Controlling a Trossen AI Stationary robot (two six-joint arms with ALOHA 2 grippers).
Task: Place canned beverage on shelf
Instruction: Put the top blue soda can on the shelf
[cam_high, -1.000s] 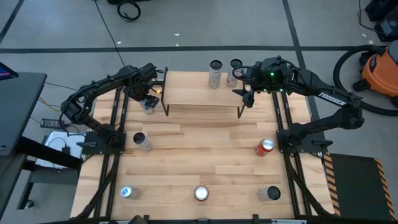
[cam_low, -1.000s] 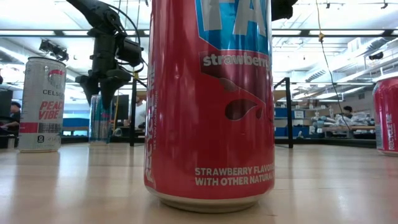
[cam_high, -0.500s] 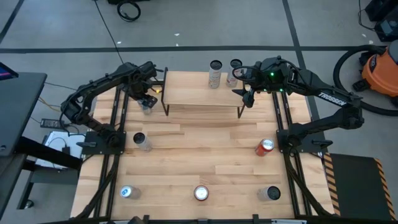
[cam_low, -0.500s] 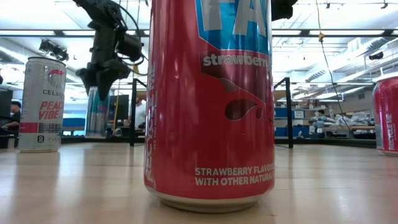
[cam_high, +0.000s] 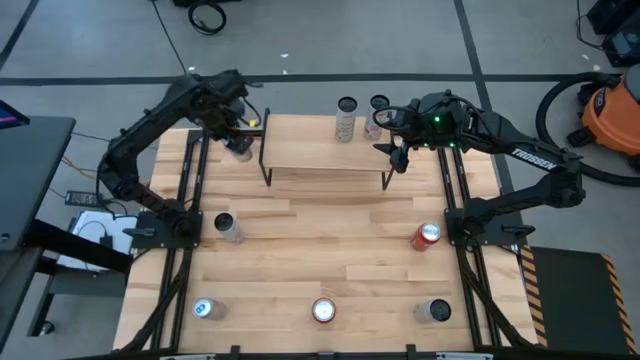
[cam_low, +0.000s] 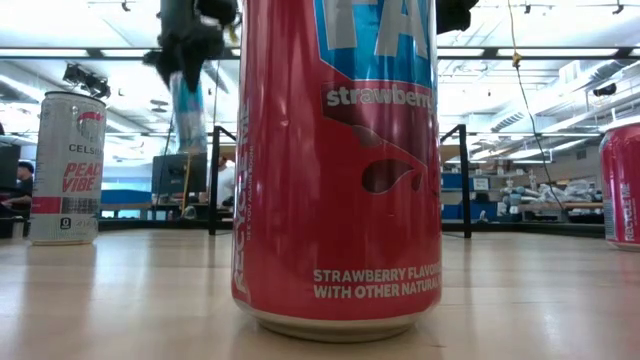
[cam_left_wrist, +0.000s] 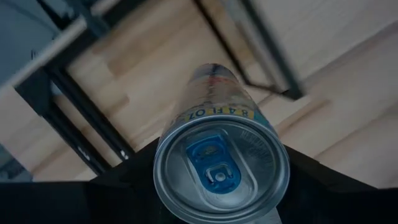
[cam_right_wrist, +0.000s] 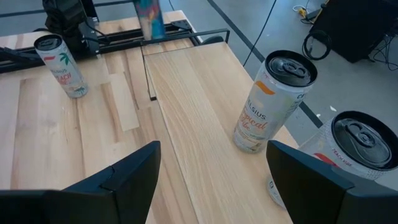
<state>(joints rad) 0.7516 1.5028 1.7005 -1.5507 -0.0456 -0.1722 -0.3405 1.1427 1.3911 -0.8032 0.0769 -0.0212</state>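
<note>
While the left gripper (cam_high: 238, 143) pinches a slim can (cam_left_wrist: 219, 158) between its fingers, that can hangs off the table (cam_high: 320, 250), just beside the shelf's (cam_high: 325, 150) left end and not on its board. From the low view the can (cam_low: 188, 110) sits tilted in the grip, high above the tabletop (its blue-tabbed lid fills the left wrist view). Other cans stand loose on the table: one near the left arm's base (cam_high: 228, 226), one at the front left corner (cam_high: 204, 309), and a strawberry can (cam_high: 323, 311) at the front middle, right up against the low camera. On the shelf board a pale can (cam_high: 346, 119) stands upright near the far edge, with another can (cam_high: 378, 113) beside it near the board's right end. The right gripper (cam_high: 398, 152) hovers at the shelf's right end, fingers spread and holding nothing. Farther right stand a red can (cam_high: 427, 236) and a can at the front right (cam_high: 434, 311).
</note>
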